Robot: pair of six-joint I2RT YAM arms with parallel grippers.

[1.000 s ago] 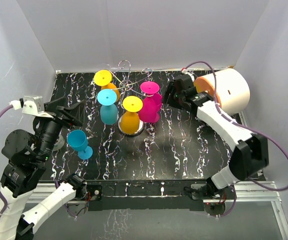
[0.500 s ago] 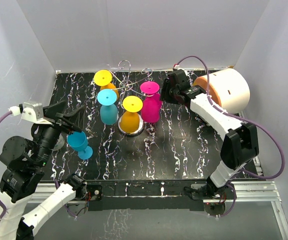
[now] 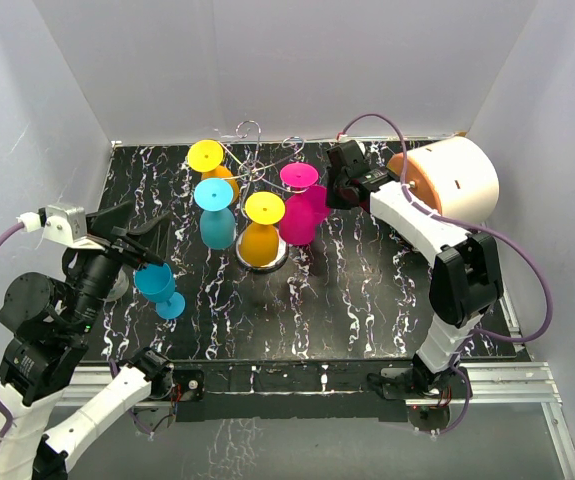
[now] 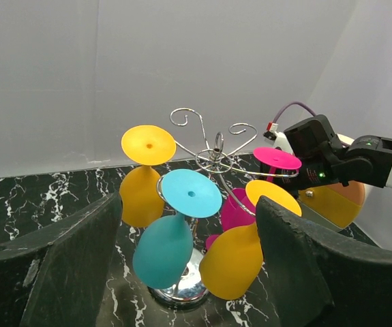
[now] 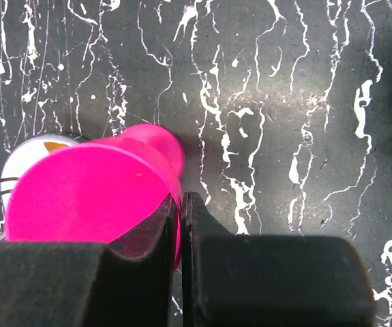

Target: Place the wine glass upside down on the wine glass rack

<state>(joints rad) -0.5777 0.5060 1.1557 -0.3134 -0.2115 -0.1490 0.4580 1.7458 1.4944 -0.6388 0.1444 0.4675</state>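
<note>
The wine glass rack is a silver wire stand on a chrome base, with a yellow, a blue, an orange and a pink glass hanging upside down from its arms. My right gripper is shut on the rim of a pink wine glass at the rack's right side. In the right wrist view its wall is pinched between the gripper's fingers. A blue wine glass stands at the left, and my left gripper is held open high above the table. The left wrist view looks between the open fingers of that gripper at the rack.
A white-and-orange cylinder lies at the back right, close behind my right arm. White walls close the black marbled table on three sides. The metal frame edge runs along the front.
My right gripper has come down a little and shut on the pink glass's rim. The left arm shifted a little a second ago and has held still since, still open.
</note>
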